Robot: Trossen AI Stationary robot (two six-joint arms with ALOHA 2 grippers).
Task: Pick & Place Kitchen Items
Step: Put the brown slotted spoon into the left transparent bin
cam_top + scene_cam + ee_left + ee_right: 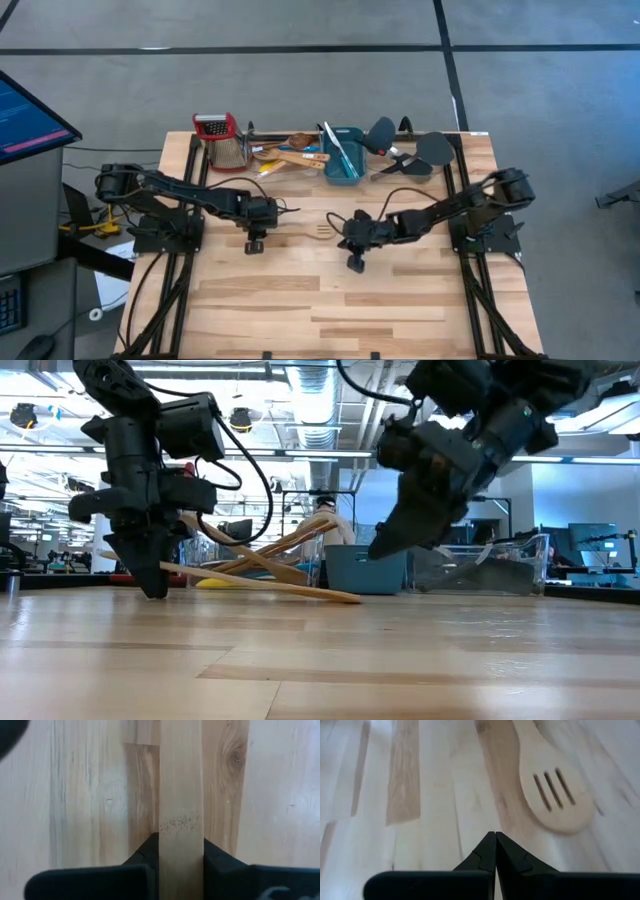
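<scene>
A pale wooden slotted spatula (pixel 303 232) lies mid-table between my two grippers, its slotted head (pixel 552 795) toward the right arm. My left gripper (pixel 255 243) points down over the handle end and is shut on it. My right gripper (pixel 355 264) hangs shut above the table just near of the head, touching nothing; in the low view the right gripper (pixel 385 548) is clear of the wood. More kitchen items, wooden spoons (pixel 290 150) and black spatulas (pixel 428 152), lie along the far edge. My left gripper pinches the spatula's handle (pixel 181 827) between its two fingers (pixel 147 851), toward the handle's free end. The fingers come from above, pointing down, and lie across the handle. In the low view the handle end (pixel 175 569) stands a little raised while the head (pixel 345 597) rests on the table.
A teal tub (pixel 343 160) holding utensils and a red grater (pixel 222 136) stand at the far edge. A clear bin (pixel 485 565) shows at the table's far edge in the low view. Bare wood (pixel 350 310) stretches toward the near edge.
</scene>
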